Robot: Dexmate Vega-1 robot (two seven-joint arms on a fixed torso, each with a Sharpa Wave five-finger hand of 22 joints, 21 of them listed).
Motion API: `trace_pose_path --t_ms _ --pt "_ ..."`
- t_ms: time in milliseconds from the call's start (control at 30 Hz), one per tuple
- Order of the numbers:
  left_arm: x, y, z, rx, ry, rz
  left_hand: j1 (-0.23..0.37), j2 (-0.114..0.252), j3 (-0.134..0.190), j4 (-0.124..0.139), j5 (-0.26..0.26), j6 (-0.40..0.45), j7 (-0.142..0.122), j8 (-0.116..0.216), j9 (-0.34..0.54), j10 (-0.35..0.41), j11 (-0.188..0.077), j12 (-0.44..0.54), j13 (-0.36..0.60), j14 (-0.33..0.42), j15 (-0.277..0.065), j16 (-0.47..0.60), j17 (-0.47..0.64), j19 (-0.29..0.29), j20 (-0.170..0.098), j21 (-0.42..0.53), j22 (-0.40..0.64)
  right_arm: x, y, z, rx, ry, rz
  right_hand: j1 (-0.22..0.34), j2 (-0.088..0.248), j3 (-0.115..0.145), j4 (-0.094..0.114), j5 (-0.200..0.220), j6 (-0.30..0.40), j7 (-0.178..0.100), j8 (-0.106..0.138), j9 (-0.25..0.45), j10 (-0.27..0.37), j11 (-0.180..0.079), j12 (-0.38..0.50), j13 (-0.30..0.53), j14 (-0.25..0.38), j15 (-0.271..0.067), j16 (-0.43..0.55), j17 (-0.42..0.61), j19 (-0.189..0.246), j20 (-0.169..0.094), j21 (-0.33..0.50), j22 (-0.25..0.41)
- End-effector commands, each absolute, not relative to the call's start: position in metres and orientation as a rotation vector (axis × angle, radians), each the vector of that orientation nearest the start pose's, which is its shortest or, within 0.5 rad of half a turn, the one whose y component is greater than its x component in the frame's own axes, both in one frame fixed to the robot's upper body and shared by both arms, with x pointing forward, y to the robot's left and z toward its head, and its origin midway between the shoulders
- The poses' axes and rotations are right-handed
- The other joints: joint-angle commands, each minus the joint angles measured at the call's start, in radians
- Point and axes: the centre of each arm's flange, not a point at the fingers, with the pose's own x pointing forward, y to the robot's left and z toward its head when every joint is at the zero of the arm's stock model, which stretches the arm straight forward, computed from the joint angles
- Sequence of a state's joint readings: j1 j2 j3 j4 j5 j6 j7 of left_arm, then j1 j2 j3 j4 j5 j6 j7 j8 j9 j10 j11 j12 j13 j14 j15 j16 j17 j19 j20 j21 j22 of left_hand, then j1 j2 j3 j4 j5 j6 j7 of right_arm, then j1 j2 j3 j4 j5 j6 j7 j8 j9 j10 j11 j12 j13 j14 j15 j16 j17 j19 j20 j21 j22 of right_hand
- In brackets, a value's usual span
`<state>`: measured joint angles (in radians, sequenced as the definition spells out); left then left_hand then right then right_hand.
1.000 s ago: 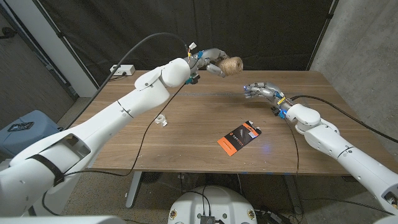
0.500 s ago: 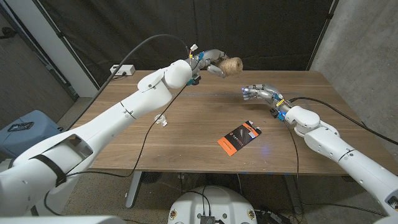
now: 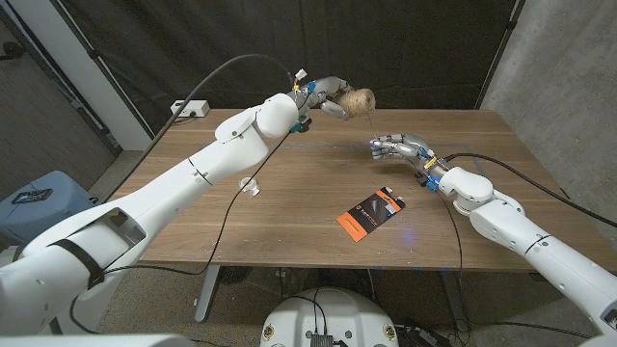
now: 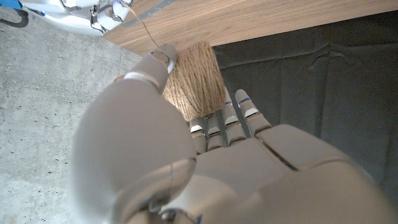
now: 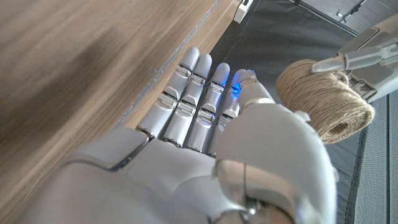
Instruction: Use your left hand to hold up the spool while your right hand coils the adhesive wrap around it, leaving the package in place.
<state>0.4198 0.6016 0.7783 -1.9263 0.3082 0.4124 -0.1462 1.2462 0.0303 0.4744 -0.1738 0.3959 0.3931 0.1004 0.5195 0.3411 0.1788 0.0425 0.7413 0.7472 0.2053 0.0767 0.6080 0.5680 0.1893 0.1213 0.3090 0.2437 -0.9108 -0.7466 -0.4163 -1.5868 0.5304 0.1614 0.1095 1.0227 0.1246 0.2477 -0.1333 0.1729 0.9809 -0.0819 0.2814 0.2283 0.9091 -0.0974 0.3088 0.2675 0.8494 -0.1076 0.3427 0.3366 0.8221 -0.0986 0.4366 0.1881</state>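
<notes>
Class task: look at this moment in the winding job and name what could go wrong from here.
1. The left hand holds the twine spool high above the table; a loosened grip would likely drop it.
2. The strand running down to the right hand looks very thin; it could slip free or snap.
3. The orange-and-black package lies near the right arm and could be nudged.

head view looks down from above over the wooden table toward a dark curtain; each wrist view sits close behind its own hand, turned; all three share the twine spool
</notes>
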Motion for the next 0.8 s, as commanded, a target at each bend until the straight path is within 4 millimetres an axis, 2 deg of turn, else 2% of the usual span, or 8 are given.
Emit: trace_pose_path --t_ms 33,167,267,467,800 --pt "0.546 0.074 0.158 1.184 -0.796 -0.198 -0.073 0.085 0.018 0.010 0.005 0.075 0.018 0.006 0.103 0.013 0.000 0.006 0.014 0.010 0.003 0.006 0.003 0.006 -0.001 0.003 0.003 0.598 -0.259 -0.021 -0.338 -0.548 0.459 -0.038 -0.019 -0.027 0.009 -0.004 -0.042 0.010 -0.020 0.002 -0.031 0.007 -0.019 0.002 -0.022 -0.089 -0.007 0.006 -0.014 -0.054 0.001 0.003" --pt "0.546 0.076 0.157 1.180 -0.790 -0.199 -0.074 0.085 0.018 0.011 0.005 0.075 0.018 0.006 0.103 0.012 0.000 0.006 0.014 0.010 0.003 0.004 0.002 0.006 -0.001 0.003 0.003 0.598 -0.258 -0.022 -0.336 -0.547 0.470 -0.088 -0.040 -0.059 0.025 -0.001 -0.084 0.023 -0.041 0.003 -0.065 0.030 -0.038 -0.001 -0.061 -0.079 -0.017 0.012 -0.032 -0.037 -0.004 0.000" --pt "0.546 0.077 0.157 1.179 -0.789 -0.196 -0.074 0.085 0.018 0.011 0.006 0.077 0.018 0.006 0.104 0.013 0.001 0.006 0.014 0.012 0.004 0.005 0.002 0.006 -0.001 0.004 0.003 0.598 -0.257 -0.023 -0.339 -0.547 0.478 -0.105 -0.043 -0.070 0.029 0.001 -0.107 0.032 -0.051 0.003 -0.081 0.036 -0.047 -0.002 -0.084 -0.076 -0.022 0.017 -0.040 -0.033 -0.007 -0.001" --pt "0.545 0.082 0.156 1.174 -0.787 -0.188 -0.074 0.085 0.019 0.011 0.006 0.076 0.016 0.006 0.104 0.012 0.001 0.006 0.015 0.011 0.002 0.005 0.002 0.005 -0.002 0.004 0.003 0.599 -0.253 -0.023 -0.343 -0.545 0.492 -0.120 -0.047 -0.082 0.030 0.003 -0.133 0.041 -0.063 0.003 -0.109 0.051 -0.062 -0.006 -0.119 -0.068 -0.028 0.025 -0.054 -0.027 -0.014 -0.003" --pt "0.539 0.093 0.155 1.171 -0.792 -0.168 -0.072 0.084 0.018 0.009 0.007 0.076 0.019 0.005 0.105 0.013 0.001 0.006 0.015 0.009 0.003 0.006 0.003 0.005 -0.001 0.005 0.003 0.594 -0.239 -0.024 -0.358 -0.552 0.532 -0.131 -0.053 -0.092 0.027 0.004 -0.164 0.047 -0.073 0.003 -0.136 0.058 -0.077 -0.008 -0.148 -0.057 -0.033 0.031 -0.069 -0.017 -0.022 -0.004"
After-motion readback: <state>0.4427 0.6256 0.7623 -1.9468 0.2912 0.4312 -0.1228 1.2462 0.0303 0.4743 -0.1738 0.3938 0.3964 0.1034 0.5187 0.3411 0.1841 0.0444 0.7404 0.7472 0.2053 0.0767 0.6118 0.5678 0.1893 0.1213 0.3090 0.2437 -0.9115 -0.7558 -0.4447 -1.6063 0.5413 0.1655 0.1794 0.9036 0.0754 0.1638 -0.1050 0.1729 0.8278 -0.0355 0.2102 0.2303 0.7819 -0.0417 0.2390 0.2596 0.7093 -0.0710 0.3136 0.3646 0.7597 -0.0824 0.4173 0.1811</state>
